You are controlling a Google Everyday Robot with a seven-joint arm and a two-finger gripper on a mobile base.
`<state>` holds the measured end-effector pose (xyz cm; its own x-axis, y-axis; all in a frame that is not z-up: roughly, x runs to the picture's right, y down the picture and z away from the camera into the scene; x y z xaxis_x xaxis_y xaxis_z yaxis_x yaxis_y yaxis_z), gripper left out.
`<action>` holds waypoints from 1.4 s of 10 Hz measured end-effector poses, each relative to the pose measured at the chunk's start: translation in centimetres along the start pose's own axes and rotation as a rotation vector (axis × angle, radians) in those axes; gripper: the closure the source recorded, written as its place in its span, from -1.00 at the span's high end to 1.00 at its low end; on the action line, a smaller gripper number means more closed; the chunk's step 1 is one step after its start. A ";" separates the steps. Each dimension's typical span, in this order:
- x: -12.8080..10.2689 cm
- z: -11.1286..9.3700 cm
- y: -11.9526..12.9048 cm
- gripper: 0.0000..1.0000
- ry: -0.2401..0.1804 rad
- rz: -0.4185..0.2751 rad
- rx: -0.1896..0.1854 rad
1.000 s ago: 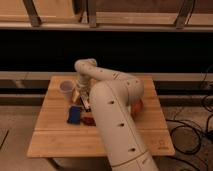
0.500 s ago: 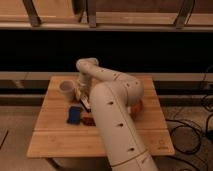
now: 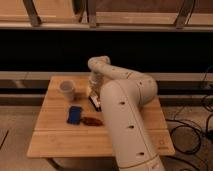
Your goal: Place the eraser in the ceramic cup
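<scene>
The ceramic cup (image 3: 66, 89) is small, pale grey-white and round, and stands upright on the wooden table (image 3: 60, 140) at its back left. A flat blue block (image 3: 75, 114), which looks like the eraser, lies flat in front of the cup, to its right. My gripper (image 3: 93, 94) points down at the table just right of the cup and behind the blue block, apart from both. A small dark and white thing (image 3: 95, 101) is held between the gripper's fingers. My white arm (image 3: 125, 115) covers the table's right middle.
A reddish-brown oblong object (image 3: 92, 120) lies just right of the blue block. Dark shelving and a low ledge (image 3: 30, 77) run behind the table. Cables (image 3: 192, 137) lie on the floor at the right.
</scene>
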<state>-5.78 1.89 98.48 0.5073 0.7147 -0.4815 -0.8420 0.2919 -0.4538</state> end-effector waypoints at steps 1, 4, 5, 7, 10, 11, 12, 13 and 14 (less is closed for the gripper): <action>-0.1 -1.7 -1.8 -0.78 -0.026 0.033 0.047; -2.6 -6.9 -3.4 -0.78 -0.147 0.026 0.161; -4.3 -8.6 -2.6 -0.78 -0.208 -0.021 0.176; -8.8 -12.3 1.3 -0.78 -0.354 -0.193 0.180; -13.8 -17.5 7.6 -0.78 -0.511 -0.454 0.200; -14.7 -18.8 9.0 -0.78 -0.538 -0.510 0.209; -15.8 -20.3 10.9 -0.78 -0.574 -0.587 0.222; -16.8 -21.7 13.5 -0.78 -0.611 -0.665 0.222; -17.3 -22.6 15.6 -0.78 -0.643 -0.716 0.206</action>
<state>-23.49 -20.25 82.80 0.7648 0.5174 0.3838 -0.4209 0.8524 -0.3103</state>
